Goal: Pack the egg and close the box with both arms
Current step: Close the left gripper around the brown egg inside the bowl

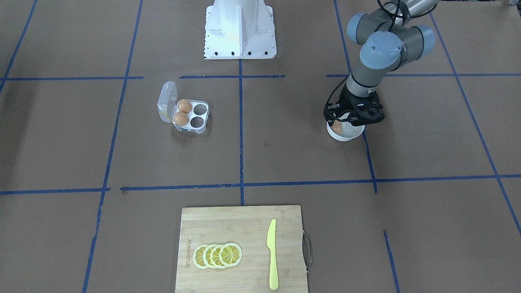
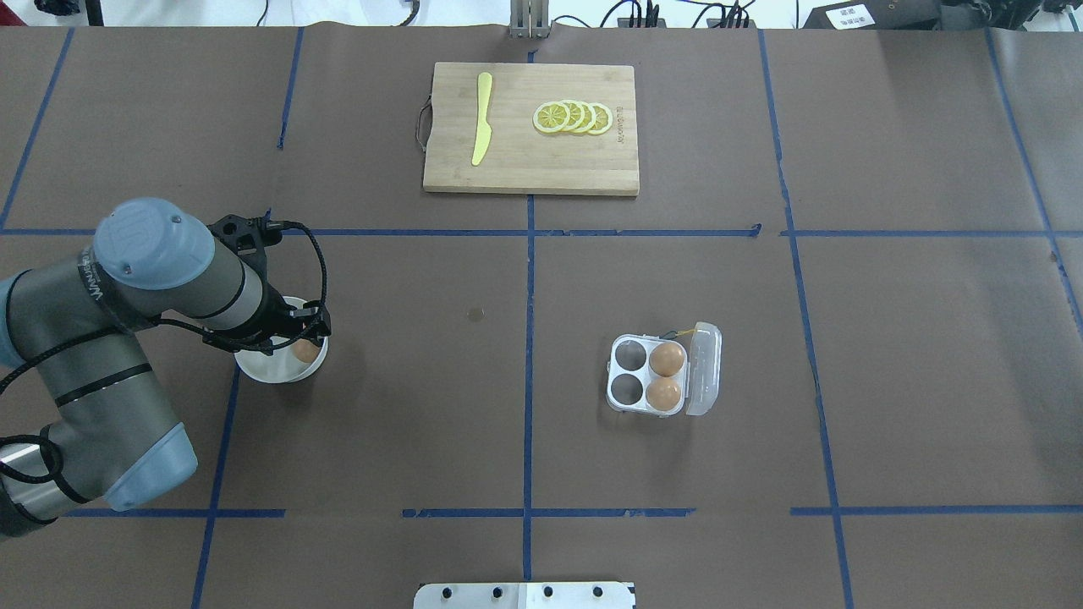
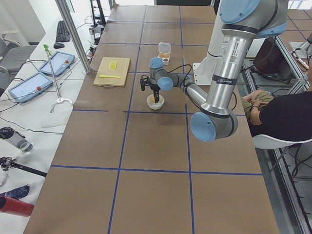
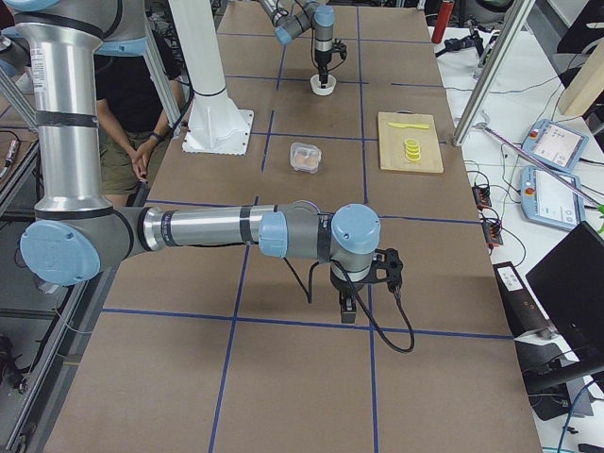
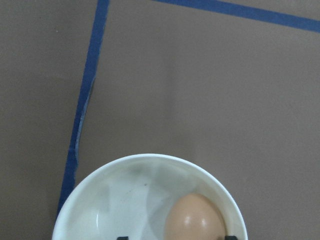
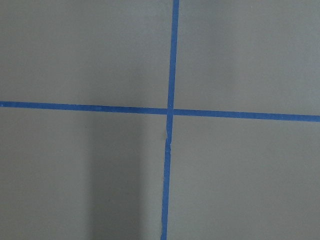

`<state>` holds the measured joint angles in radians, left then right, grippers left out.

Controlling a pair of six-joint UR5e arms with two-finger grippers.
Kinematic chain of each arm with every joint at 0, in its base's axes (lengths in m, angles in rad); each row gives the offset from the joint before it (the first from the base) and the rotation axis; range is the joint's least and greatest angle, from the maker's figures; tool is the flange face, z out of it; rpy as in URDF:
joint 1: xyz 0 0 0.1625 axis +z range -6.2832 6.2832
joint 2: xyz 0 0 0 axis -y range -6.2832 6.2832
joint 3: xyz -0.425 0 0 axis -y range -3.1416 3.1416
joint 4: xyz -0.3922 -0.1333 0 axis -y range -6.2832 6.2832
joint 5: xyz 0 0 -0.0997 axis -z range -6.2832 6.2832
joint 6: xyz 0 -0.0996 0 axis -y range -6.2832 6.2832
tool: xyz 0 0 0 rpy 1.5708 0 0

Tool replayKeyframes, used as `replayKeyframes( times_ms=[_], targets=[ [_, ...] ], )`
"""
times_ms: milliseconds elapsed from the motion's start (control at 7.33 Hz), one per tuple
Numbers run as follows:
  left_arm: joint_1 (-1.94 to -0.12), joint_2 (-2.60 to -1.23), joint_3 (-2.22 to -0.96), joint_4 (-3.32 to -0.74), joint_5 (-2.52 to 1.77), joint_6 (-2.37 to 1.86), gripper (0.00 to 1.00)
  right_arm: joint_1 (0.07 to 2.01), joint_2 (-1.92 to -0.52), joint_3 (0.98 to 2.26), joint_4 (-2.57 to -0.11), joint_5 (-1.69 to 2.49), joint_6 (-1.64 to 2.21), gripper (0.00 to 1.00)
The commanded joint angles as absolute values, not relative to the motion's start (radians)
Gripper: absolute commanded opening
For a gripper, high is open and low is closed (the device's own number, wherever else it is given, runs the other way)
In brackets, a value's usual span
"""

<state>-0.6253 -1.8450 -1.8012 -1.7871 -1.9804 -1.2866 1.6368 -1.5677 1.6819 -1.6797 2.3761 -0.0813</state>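
Note:
An orange-brown egg (image 5: 195, 217) lies in a round white bowl (image 5: 125, 165) on the robot's left side of the table; it also shows in the overhead view (image 2: 303, 350). My left gripper (image 2: 288, 334) hangs just over the bowl (image 1: 346, 136), open, with its two fingertips wide apart on either side of the egg. The clear egg box (image 2: 660, 376) stands with its lid open and two eggs in the cells beside the lid (image 1: 185, 114). My right gripper (image 4: 347, 310) shows only in the exterior right view, high over bare table; I cannot tell if it is open or shut.
A wooden cutting board (image 2: 541, 169) with lemon slices (image 2: 574, 117) and a yellow knife (image 2: 482, 118) lies at the table's far edge. The white pedestal (image 1: 240, 28) stands at the robot's side. Blue tape lines cross the brown table.

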Motion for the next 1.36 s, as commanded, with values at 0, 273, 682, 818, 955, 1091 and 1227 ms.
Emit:
replayKeyframes(
  times_ms=[0,273,682,818,955,1091,1227],
  targets=[
    [-0.615,-1.847,-1.786,-1.787,-1.977,-1.287,0.71,1.637,-1.568,1.683,-1.68,2.376,-0.081,1.0],
    [-0.615,-1.853,-1.773,-1.787,-1.953,-1.285,0.71,1.637,-1.568,1.684,-1.68,2.378,-0.081,1.0],
    [-0.617,-1.853,-1.773,-1.787,-1.951,-1.284,0.51,1.637,-1.566,1.686,-1.68,2.378,-0.08,1.0],
    [-0.617,-1.852,-1.776,-1.787,-1.951,-1.285,0.35,1.637,-1.566,1.686,-1.68,2.378,-0.08,1.0],
    [-0.618,-1.85,-1.784,-1.786,-1.953,-1.285,0.24,1.637,-1.566,1.686,-1.68,2.379,-0.08,1.0],
    [-0.623,-1.847,-1.792,-1.786,-1.953,-1.285,0.15,1.637,-1.566,1.684,-1.68,2.381,-0.08,1.0],
    [-0.627,-1.839,-1.805,-1.786,-1.953,-1.284,0.08,1.637,-1.566,1.684,-1.68,2.385,-0.08,1.0]
  ],
)
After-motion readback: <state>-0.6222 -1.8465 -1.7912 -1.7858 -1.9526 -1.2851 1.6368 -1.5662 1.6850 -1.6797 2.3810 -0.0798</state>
